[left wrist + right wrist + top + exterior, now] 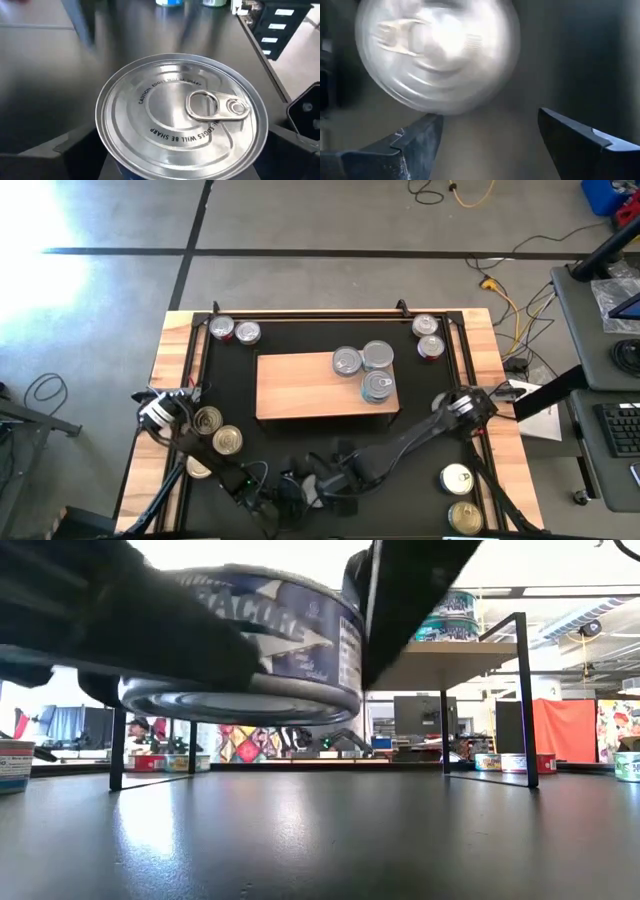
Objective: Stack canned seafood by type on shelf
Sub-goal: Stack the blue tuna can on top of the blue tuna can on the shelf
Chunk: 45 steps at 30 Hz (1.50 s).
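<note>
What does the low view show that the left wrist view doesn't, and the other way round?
Only the low view: the blue side label of a tin hanging clear above the black mat, and the raised wooden shelf with more tins on top. Only the left wrist view: the silver lid with its pull tab and sharp-edge warning. Both: that one tin, gripped in the left pincer.
</note>
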Motion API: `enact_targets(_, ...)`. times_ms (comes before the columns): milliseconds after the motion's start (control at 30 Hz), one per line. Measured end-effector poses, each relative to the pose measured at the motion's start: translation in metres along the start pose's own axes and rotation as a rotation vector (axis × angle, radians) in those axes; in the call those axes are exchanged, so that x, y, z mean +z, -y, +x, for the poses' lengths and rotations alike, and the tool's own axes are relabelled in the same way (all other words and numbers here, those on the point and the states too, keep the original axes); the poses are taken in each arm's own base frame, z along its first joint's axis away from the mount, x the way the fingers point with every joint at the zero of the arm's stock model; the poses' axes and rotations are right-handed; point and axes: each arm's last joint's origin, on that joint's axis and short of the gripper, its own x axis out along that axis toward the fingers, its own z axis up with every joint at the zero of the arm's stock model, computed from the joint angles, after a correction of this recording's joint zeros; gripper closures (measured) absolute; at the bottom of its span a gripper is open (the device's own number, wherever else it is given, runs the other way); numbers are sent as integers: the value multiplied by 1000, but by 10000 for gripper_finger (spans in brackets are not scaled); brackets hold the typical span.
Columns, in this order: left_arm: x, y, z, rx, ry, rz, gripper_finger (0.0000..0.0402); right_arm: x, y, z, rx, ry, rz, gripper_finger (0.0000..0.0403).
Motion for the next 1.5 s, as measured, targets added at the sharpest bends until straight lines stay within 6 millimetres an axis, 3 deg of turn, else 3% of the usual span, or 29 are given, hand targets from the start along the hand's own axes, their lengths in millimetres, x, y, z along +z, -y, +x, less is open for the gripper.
enact_targets(267,55,-26,-3,80,-22,-42,18,-11,24,-108,-79,211,31,115)
enact_targets(533,158,-50,-12,152,-68,-52,18,-36,43,-192,-102,418,4,148)
enact_targets(633,183,-74,-13,201,-82,-18,18,-44,52,-215,-177,492,-66,154)
enact_targets(733,206,-112,-18,300,-104,0,18,-49,62,-231,-275,554,-110,150)
enact_targets(933,239,-184,-22,312,-48,49,18,-48,93,-245,-390,578,-92,131)
enact_targets(1167,246,-255,-4,221,-73,114,18,-31,158,-239,-376,532,54,146)
enact_targets(1367,252,-298,3,217,-20,133,18,-20,218,-235,-311,573,182,185)
enact_targets(1500,250,-311,5,127,-23,127,18,-20,249,-222,-253,583,209,212)
